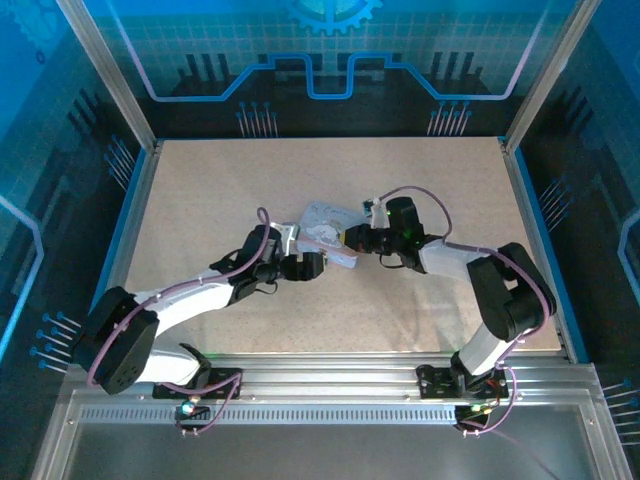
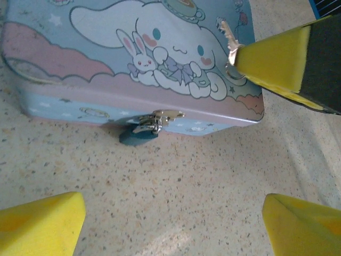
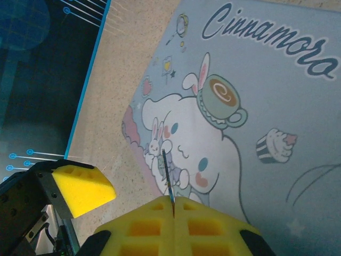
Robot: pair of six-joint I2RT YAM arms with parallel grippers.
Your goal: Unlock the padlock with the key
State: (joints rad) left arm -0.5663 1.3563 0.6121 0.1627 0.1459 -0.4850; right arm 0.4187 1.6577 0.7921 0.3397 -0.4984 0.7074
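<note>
left pincer [image 2: 171,209] stands wide open, holding nothing; just ahead of its spread fingers [image 2: 42,224] the padlock [image 2: 139,133] hangs from the clasp [image 2: 162,116] of the cinnamoroll tin [image 2: 80,58]. right pincer [image 3: 173,205] is clamped on the key [image 3: 167,176], whose blade pokes forward over the tin.

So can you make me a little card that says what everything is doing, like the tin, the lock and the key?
tin: Cinnamoroll picture tin, lid shut, lying on the speckled table
padlock: small and dark, hanging from the tin's front clasp
key: thin metal, pinched over the lid, not at the padlock
right fingers: shut on the key
left fingers: open, holding nothing, pointing at the padlock side
</note>
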